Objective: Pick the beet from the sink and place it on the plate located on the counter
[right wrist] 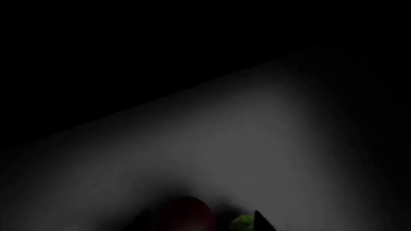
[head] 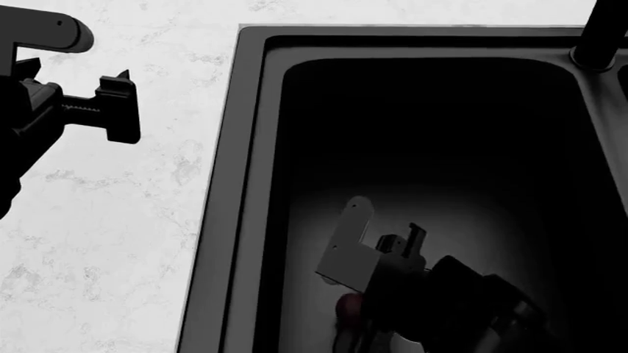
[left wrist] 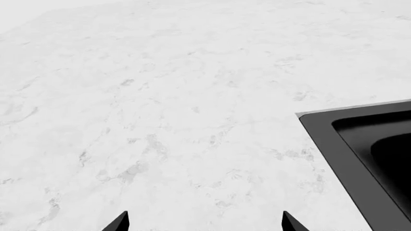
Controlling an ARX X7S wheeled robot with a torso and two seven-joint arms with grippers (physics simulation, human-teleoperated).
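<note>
Dark sink (head: 257, 147) basin: right gripper (head: 378, 294) down by beet (head: 348, 307)

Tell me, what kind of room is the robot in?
Probably a kitchen. There is a black sink set into a white marble-look counter, a dark tap base at the sink's far rim, and a beet down in the basin by the right gripper.
</note>
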